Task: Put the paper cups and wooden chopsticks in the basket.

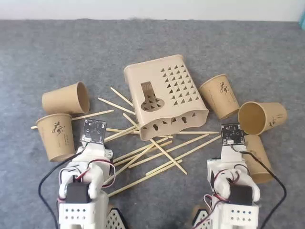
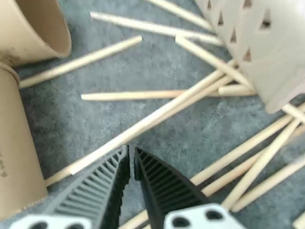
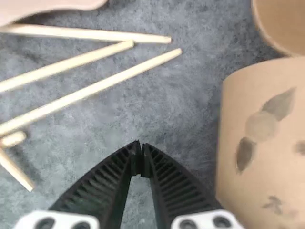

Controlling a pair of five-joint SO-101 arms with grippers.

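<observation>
I see a beige plastic basket (image 1: 164, 112) w/ triangle cut-outs, tan paper cups (image 1: 57, 138) w/ dark ink prints, pale wooden chopsticks (image 2: 133, 95), on a grey felt tabletop (image 1: 71, 52).

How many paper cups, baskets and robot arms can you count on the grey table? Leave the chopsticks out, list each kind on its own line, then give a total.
Paper cups: 5
Basket: 1
Robot arms: 2
Total: 8

Grey felt-like mat (image 1: 248, 52) covers table; pale strip (image 1: 143, 8) along far edge.
</observation>
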